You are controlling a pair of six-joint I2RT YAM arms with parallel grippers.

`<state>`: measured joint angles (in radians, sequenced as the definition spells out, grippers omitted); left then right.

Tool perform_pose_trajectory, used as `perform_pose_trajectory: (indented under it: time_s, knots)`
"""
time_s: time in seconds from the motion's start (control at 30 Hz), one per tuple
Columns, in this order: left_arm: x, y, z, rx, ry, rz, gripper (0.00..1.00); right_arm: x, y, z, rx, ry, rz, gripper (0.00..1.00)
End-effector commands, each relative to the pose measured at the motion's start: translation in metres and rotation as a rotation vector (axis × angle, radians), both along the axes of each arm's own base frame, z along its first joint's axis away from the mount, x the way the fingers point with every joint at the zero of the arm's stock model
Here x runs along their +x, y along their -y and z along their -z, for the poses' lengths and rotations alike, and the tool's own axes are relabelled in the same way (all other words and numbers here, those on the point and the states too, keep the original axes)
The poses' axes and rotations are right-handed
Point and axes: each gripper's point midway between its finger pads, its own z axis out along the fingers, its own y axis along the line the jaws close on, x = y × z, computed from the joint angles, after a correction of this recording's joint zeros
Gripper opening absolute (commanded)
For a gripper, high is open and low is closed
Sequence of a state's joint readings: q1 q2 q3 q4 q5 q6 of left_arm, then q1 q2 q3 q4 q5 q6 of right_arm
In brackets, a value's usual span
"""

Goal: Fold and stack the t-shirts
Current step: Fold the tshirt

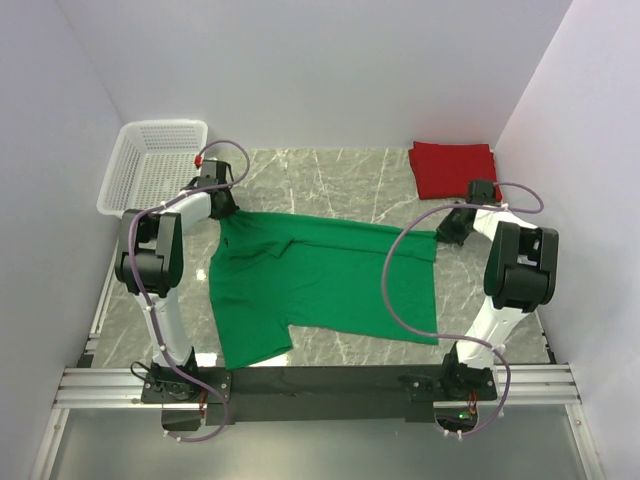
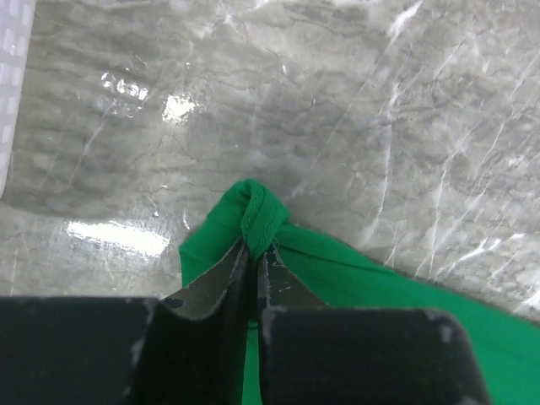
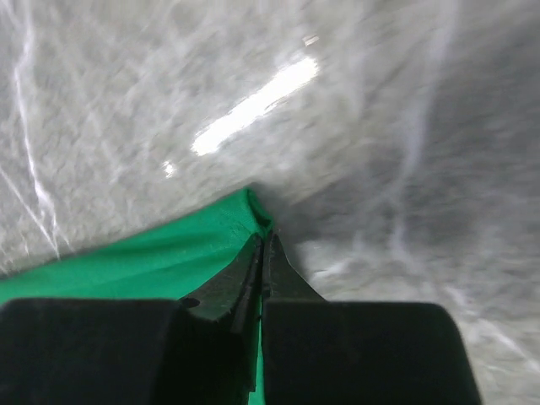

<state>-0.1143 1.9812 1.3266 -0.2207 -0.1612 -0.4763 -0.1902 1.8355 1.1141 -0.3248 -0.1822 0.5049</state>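
Top external view puts the green shirt [image 1: 320, 285] spread on the table [image 1: 340, 180] in the middle of the frame. The red shirt [image 1: 452, 168] lies folded in the upper right and the basket [image 1: 155, 165] sits in the upper left.

The left gripper [image 2: 255, 250] is pinched tight on a bunched corner at the green shirt's upper-left edge. The right gripper [image 3: 262, 249] is likewise closed on a thin corner at the upper-right edge. Both holds look shallow, since each wrist view shows only a little cloth past the fingertips.

The main risk, as I judge it, is a corner slipping free if the arms pull apart too hard or lift unevenly, which would leave the fold lopsided. The lower sleeve and hem lie loose on the table, so a quick carry toward the bottom of the frame could drag or crease them. The right arm's cable [image 1: 388, 290] loops over the shirt and might snag it.
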Motion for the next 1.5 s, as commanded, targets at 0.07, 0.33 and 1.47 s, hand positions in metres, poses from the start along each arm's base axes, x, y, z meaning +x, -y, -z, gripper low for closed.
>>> perform_pose_trajectory:
  time_s: [0.07,0.33,1.47]
  knots:
    - [0.014,0.000,-0.008,-0.038,0.057,-0.003,0.11,0.026,0.047,-0.025,-0.083,0.057,0.091,0.00]
    - [0.015,0.016,-0.005,-0.115,0.053,0.013,0.21,0.048,0.053,-0.027,-0.095,0.076,0.071,0.02]
    - [-0.160,0.071,-0.102,-0.096,0.213,0.211,0.67,-0.005,0.002,-0.033,-0.121,0.049,0.083,0.38]
